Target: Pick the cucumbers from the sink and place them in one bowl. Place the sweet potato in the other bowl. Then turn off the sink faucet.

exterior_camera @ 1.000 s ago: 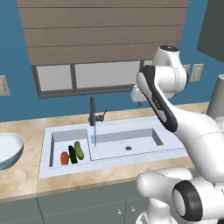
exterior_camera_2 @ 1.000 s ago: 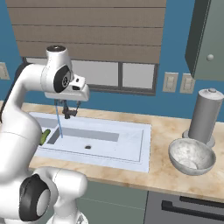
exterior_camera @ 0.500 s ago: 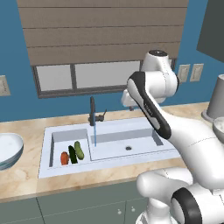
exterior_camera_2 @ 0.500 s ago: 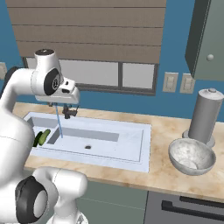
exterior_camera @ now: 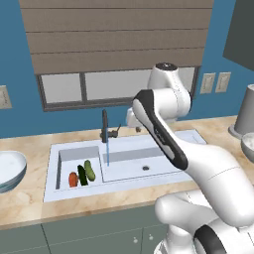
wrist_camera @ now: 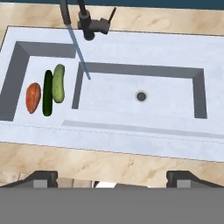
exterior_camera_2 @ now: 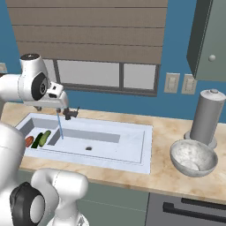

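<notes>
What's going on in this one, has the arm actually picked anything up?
Not yet. The gripper hangs open and empty high above the sink. Both cucumbers and the sweet potato lie side by side in the small basin. The faucet is running, a stream falling into the wide basin. One bowl sits on the counter by the grey canister, the other bowl at the opposite end.

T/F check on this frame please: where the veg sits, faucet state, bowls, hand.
1. All three vegetables lie in the small basin of the sink. True.
2. The sweet potato lies between the two cucumbers. False: it is at one end, beside the dark cucumber; the light cucumber is at the other.
3. The faucet is off. False: water streams into the wide basin.
4. The grey bowl holds a cucumber. False: nothing in it.
5. The hand is open, holding nothing. True.
</notes>
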Controlling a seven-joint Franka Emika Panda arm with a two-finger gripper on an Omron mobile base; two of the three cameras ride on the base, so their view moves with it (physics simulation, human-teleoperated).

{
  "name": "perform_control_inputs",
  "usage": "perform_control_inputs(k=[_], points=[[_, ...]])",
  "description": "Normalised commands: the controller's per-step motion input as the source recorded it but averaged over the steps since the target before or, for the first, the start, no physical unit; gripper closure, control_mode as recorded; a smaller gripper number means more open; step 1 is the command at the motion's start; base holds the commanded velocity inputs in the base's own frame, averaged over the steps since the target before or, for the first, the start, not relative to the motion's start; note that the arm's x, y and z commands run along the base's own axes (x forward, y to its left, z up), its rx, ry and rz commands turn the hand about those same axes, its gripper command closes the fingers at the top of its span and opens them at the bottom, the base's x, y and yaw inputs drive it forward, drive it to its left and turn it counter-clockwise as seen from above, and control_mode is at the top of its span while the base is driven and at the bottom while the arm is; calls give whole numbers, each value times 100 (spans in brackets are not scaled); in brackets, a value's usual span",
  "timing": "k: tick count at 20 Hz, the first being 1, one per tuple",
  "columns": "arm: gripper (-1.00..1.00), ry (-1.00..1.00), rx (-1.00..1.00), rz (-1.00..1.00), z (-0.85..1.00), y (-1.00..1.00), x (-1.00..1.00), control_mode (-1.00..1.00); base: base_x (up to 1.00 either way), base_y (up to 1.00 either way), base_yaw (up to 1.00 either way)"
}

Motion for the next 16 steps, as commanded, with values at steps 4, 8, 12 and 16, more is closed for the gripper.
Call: perform_control_inputs(k=[4, 8, 12, 16], points=[[-100, 0, 8, 0, -24, 38, -7, -100, 0, 0, 0], [-100, 0, 11, 0, -32, 46, -7, -100, 0, 0, 0], [-100, 1, 11, 0, -45, 42, 0, -100, 0, 0, 0], [-100, 9, 3, 0, -26, 51, 0, -100, 0, 0, 0]])
